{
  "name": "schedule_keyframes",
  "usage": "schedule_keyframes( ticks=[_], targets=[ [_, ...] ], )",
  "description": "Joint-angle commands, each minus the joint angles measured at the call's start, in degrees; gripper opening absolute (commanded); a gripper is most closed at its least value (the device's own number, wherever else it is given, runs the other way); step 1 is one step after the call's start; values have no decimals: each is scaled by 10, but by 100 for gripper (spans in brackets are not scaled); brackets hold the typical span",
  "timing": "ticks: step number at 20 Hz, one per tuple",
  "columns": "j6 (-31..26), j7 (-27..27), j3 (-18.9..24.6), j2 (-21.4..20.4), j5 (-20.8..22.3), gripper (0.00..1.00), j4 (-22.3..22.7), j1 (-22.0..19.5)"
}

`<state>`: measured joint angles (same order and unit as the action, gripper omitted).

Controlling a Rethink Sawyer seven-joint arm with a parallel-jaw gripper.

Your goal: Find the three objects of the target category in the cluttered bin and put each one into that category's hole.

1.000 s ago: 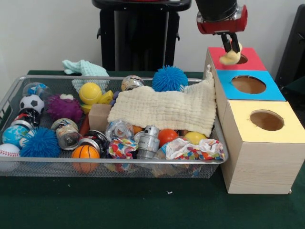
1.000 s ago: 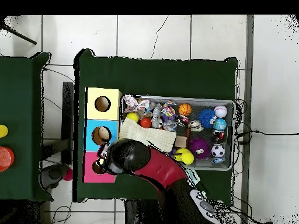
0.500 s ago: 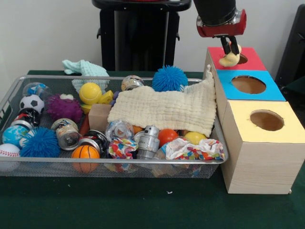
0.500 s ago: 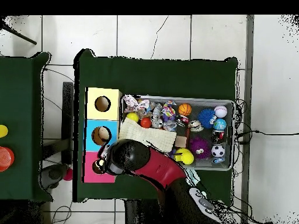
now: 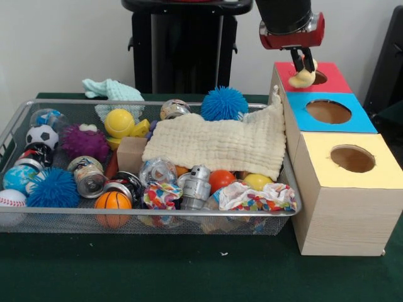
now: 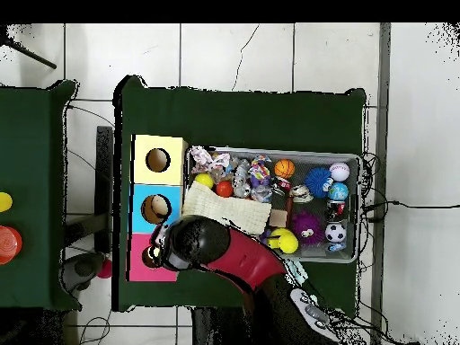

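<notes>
The end effector [image 5: 303,64] hangs over the red box [image 5: 327,80] at the far right of the worktop [image 5: 189,270], its two dark fingers [image 5: 298,61] closed round a small pale yellow toy [image 5: 302,78]. The toy dangles just above the red top, beside the round hole [image 5: 319,78], and is not yet inside it. Nearer along the same row stand a blue box [image 5: 330,113] and a yellow box [image 5: 349,167], each with a round hole in its top. Left of the boxes sits the wire bin [image 5: 38,217], with a cream cloth [image 5: 220,143] draped across its right half and over its right rim. A blue spiky ball [image 5: 224,104] lies behind the cloth, and a yellow ball [image 5: 119,123] and a purple fuzzy ball [image 5: 84,142] lie further left. Along the near rim are a small basketball [image 5: 113,201], a crushed silver can, an orange ball [image 5: 221,180] and a patterned rag [image 5: 255,196]. From overhead, the arm [image 6: 234,256] covers part of the red box and most of what is held.
</notes>
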<state>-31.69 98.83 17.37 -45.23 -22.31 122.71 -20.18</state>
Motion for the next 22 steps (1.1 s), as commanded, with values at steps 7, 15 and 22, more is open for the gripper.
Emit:
schedule_keyframes(
  ticks=[7, 15, 22],
  targets=[
    [-13, 69, 44, -9, -20, 0, 18, 4],
    [-4, 92, 56, -31, -45, 0, 35, 22],
    [-27, 102, 33, -45, -38, 0, 25, 42]
  ],
)
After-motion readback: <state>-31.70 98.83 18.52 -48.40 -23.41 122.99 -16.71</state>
